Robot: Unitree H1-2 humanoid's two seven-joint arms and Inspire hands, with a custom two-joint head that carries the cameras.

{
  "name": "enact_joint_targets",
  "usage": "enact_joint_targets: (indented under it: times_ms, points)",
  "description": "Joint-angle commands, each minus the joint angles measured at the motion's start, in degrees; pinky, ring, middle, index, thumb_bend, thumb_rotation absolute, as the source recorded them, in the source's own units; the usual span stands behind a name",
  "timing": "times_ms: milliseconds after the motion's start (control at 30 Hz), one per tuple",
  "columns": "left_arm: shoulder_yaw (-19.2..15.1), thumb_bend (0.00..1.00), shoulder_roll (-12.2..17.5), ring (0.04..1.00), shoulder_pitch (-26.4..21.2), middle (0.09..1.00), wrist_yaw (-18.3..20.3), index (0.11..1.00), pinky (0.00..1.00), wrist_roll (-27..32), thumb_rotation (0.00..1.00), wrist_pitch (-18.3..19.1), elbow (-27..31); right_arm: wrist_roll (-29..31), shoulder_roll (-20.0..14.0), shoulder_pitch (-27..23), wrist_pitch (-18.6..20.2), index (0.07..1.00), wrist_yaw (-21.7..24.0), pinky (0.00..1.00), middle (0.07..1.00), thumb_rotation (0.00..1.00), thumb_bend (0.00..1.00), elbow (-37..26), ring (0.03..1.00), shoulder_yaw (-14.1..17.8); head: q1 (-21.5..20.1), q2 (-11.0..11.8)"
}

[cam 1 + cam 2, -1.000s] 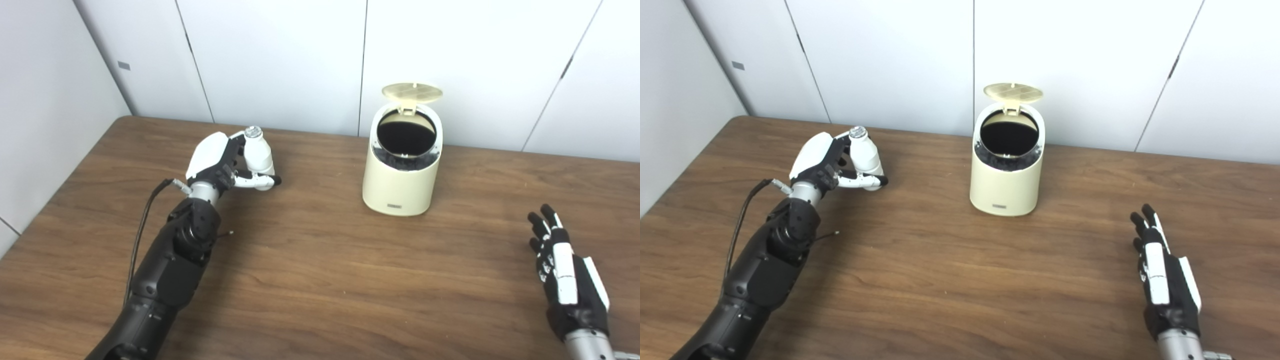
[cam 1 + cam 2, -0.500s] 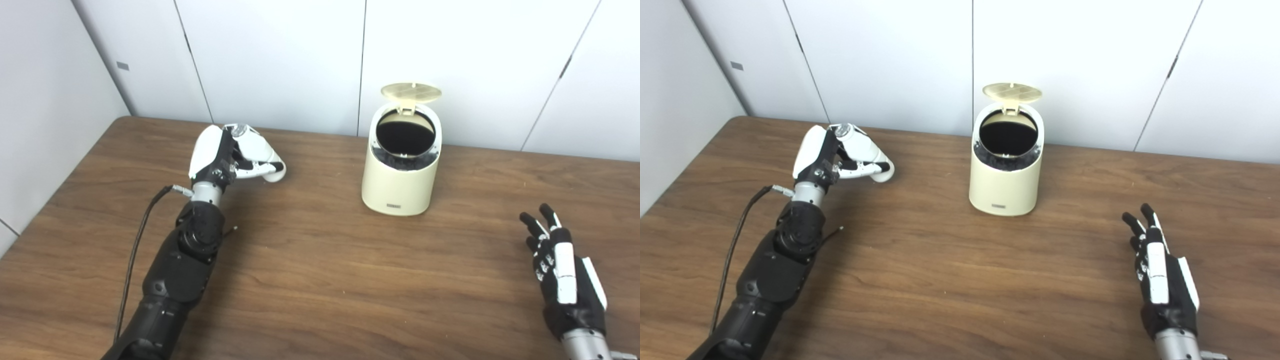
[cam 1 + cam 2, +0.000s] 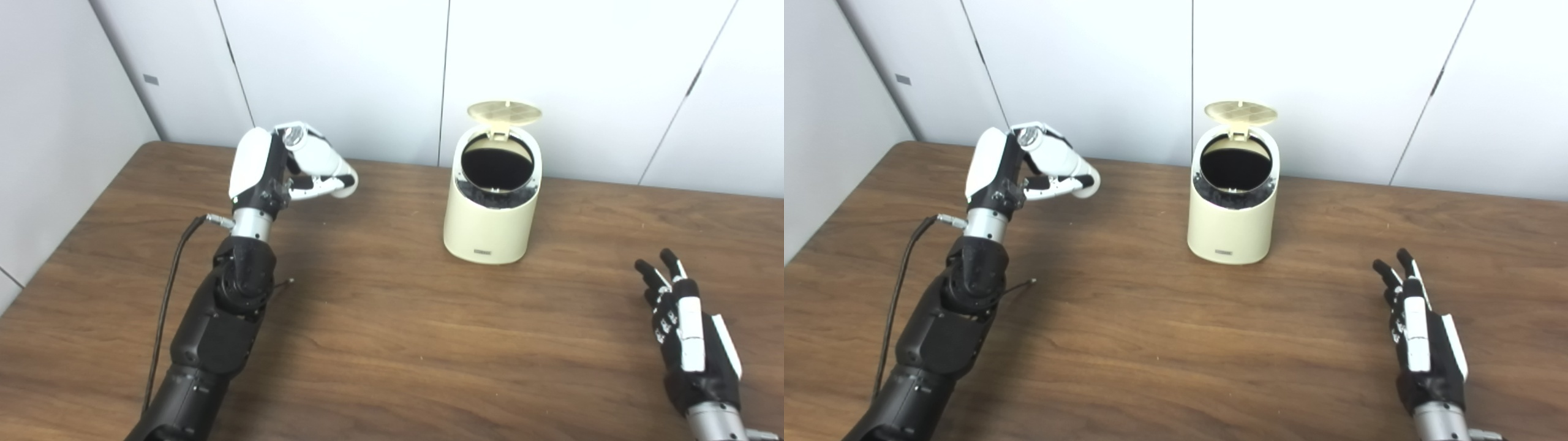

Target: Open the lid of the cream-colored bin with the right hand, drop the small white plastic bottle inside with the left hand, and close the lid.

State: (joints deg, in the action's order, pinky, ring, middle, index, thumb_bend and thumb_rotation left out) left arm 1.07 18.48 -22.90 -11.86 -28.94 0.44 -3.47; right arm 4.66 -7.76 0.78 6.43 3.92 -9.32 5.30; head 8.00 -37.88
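Note:
The cream-colored bin [image 3: 490,208] stands near the table's back edge, its round lid [image 3: 505,113] flipped up and the dark inside showing. My left hand [image 3: 269,168] is raised above the table to the bin's left, shut on the small white plastic bottle [image 3: 318,160], which lies tilted with its cap toward the hand and its base pointing right toward the bin. My right hand [image 3: 689,334] hovers above the table's front right, open with fingers spread and nothing in it.
The brown wooden table [image 3: 392,343] spreads across the view. White wall panels [image 3: 343,67] rise right behind the bin. A black cable [image 3: 171,275] runs along my left forearm.
My left hand has lifted the bottle off the table, tipped it from upright to nearly sideways, and carried it up and a little right. The right hand has barely shifted.

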Motion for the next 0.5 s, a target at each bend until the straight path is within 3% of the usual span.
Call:
enact_joint_targets:
  times_ms: [0, 167, 467]
  points:
    - [0.21, 0.47, 0.21, 0.42, -1.61, 0.508, 1.07, 0.475, 0.34, -1.32, 0.0, 0.92, 5.25, -0.78, -0.63, -1.33, -2.0, 0.963, -0.05, 1.0, 0.89, 1.0, 0.61, -0.77, 0.954, -0.18, -0.66, -0.18]
    - [1.52, 0.48, -1.17, 0.437, -2.74, 0.508, 3.66, 0.47, 0.36, -3.69, 0.0, 3.68, 11.23, 0.41, 0.85, -1.45, -1.83, 0.952, -0.22, 1.0, 0.887, 1.0, 0.61, -0.34, 0.953, -0.16, -2.29, -0.13]
    - [3.81, 0.48, -2.96, 0.427, -5.09, 0.497, 5.79, 0.488, 0.33, -8.24, 0.0, 3.73, 16.42, -2.57, 1.49, -1.84, -1.7, 0.948, -1.62, 0.97, 0.877, 1.0, 0.6, 0.27, 0.932, -1.41, -4.68, 0.06]
